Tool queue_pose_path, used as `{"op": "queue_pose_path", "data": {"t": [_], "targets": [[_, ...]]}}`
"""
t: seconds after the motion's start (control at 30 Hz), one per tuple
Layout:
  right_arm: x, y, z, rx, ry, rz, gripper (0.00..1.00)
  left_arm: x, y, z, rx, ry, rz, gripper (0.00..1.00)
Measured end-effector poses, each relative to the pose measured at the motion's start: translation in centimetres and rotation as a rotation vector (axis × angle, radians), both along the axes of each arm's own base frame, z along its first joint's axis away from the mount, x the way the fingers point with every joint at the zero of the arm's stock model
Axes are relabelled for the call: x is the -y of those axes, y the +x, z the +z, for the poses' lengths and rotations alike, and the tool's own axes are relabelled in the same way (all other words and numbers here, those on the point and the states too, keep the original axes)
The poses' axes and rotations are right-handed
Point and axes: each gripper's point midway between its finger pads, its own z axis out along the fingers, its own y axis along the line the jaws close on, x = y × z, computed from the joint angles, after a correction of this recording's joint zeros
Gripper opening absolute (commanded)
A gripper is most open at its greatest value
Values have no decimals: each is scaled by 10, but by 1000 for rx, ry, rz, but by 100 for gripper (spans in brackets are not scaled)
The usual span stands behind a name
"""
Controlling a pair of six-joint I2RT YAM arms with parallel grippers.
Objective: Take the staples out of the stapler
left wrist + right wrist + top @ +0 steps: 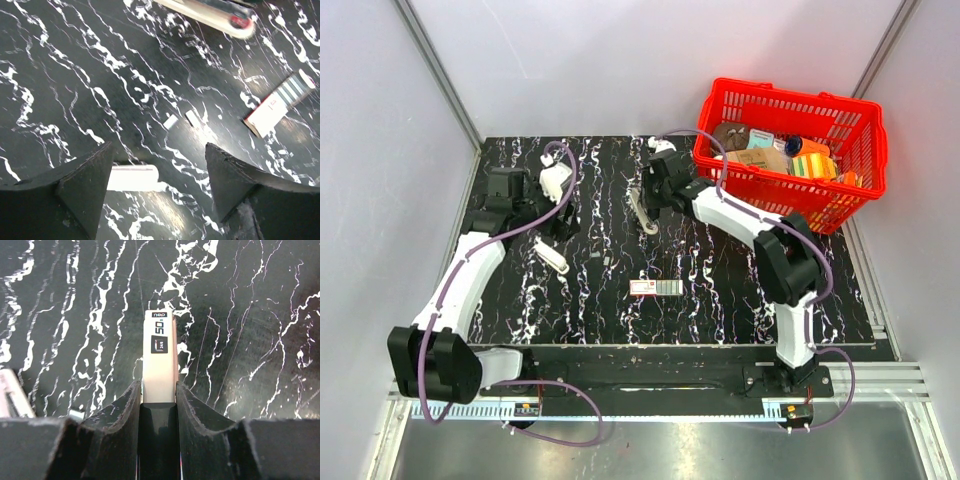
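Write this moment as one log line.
right gripper: shut on stapler | left gripper: open above table | red-and-white box: untouched

Open worktop (720,320) runs along the near half, on both sides of the small box (647,288) at its centre; passage exists left and right of that box. The far right corner is taken by the red basket (790,97), its rim standing above the surface. The right arm (740,222) crosses diagonally from its base to the stapler (641,212), barring the path between centre and basket. The right jaws are clamped on the stapler with no gap either side. The left jaws stand spread over a white bar (132,177); two pale scraps (171,121) lie just beyond. Bare surface separates the left arm (460,280) from the stapler. Walls (620,60) enclose three sides.
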Motion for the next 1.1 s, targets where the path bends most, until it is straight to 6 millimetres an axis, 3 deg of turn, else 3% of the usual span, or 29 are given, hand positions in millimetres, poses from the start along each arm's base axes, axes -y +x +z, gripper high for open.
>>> {"op": "queue_pose_path", "data": {"t": [0.2, 0.33, 0.43, 0.5, 0.53, 0.73, 0.93, 1.1], "targets": [[-5, 25, -44, -4, -76, -24, 0, -10, -34, -11, -147, -1, -18, 79], [0, 30, -69, -21, -127, -42, 0, -20, -49, -13, -194, 12, 3, 82], [3, 33, -73, -16, -146, -64, 18, -26, -60, -6, -185, 20, 18, 86], [5, 34, -72, -10, -156, -82, 31, -29, -65, -4, -185, 24, 26, 89], [6, 35, -71, -12, -164, -93, 37, -30, -68, -4, -189, 25, 29, 99], [5, 29, -67, -12, -201, -142, 97, -38, -77, -5, -218, 34, 61, 99], [-3, 11, -51, 5, -278, -171, 99, -60, -82, 18, -116, 76, 185, 99], [-21, -25, -7, 32, -190, -181, 99, -92, -88, 47, 10, 117, 377, 99]]}}
